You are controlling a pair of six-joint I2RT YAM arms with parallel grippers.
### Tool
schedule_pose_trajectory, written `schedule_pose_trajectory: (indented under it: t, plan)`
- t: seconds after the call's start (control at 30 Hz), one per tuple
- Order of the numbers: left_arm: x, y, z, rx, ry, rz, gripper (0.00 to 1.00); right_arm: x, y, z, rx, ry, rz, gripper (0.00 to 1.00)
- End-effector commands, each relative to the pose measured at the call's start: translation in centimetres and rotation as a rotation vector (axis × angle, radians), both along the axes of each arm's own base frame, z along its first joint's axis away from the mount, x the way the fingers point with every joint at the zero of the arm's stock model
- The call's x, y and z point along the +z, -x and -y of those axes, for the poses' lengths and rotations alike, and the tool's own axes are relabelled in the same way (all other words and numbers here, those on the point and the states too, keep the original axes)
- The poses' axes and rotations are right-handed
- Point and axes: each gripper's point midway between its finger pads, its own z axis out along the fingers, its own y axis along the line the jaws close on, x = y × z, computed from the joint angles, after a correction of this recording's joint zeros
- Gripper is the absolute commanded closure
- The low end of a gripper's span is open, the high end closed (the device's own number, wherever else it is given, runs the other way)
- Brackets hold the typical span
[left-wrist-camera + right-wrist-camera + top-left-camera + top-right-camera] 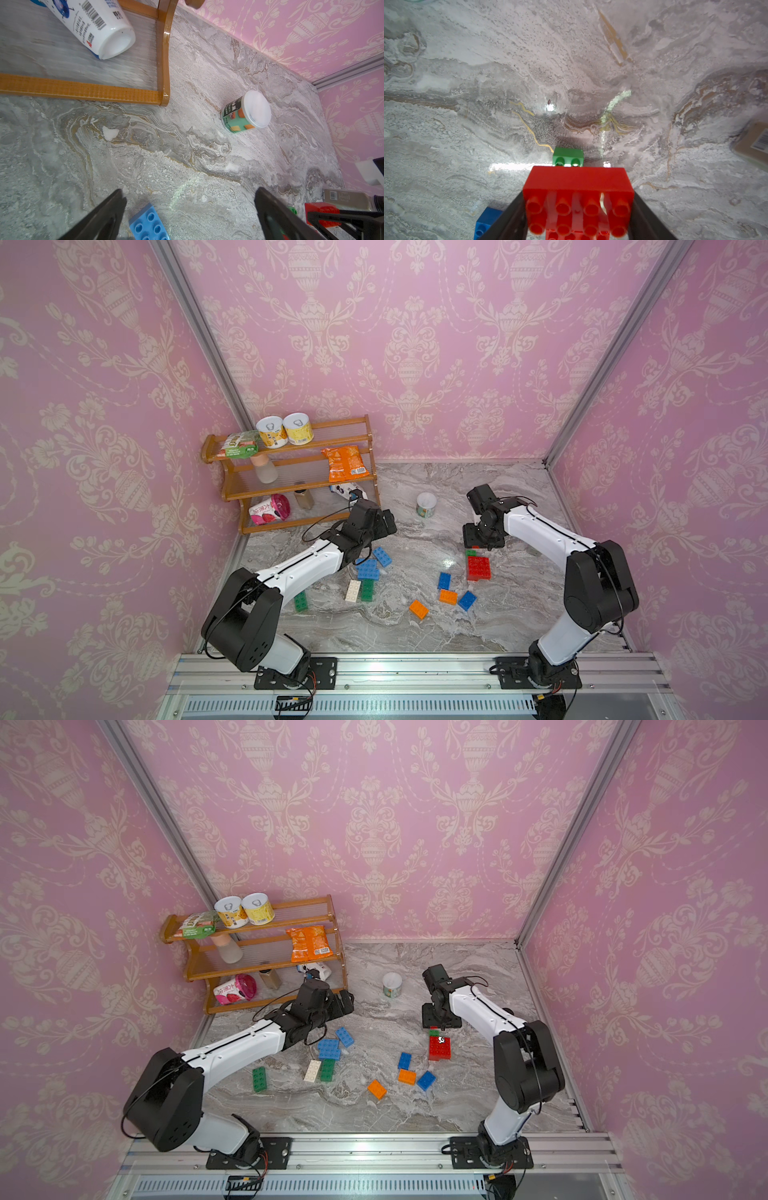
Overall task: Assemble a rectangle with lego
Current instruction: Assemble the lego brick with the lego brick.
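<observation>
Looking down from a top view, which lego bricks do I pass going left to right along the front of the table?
lone green brick → white brick → tilted orange brick → straighter orange brick → tilted blue brick. Bricks that overlap others sideways are left out.

Studded bricks lie studs-up on the surface (415, 635). Toward the left, two blue bricks (367, 569) meet a green brick (367, 590) lying flush against a white brick (353, 591); another green one (301, 600) lies apart. Mid-surface, two blue pieces (444, 580) and two orange pieces (448, 596) sit loosely spaced. A red block (578, 180), a small green brick (568, 158) touching it, sits near another red brick held between the fingers of the right hand (578, 193).
</observation>
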Motion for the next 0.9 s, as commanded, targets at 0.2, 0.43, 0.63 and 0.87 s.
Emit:
schedule_pose_trajectory:
  t: [0.2,0.43,0.63,0.87]
  plan:
    - [0.6,-0.1,0.4,-0.019,-0.004,0.005,0.01,-3.3,1.7,0.7,-0.013,-0.013,-0.086,0.50]
    - [0.5,-0.2,0.5,-0.019,-0.001,0.001,0.01,-3.9,2.2,0.8,-0.022,-0.023,-0.103,0.49]
    - [0.3,-0.1,0.6,-0.020,0.002,-0.004,0.01,-4.2,2.3,0.6,-0.016,-0.036,-0.112,0.48]
    - [0.3,0.0,0.4,-0.015,0.002,-0.003,0.01,-4.4,2.4,0.5,-0.015,-0.036,-0.121,0.48]
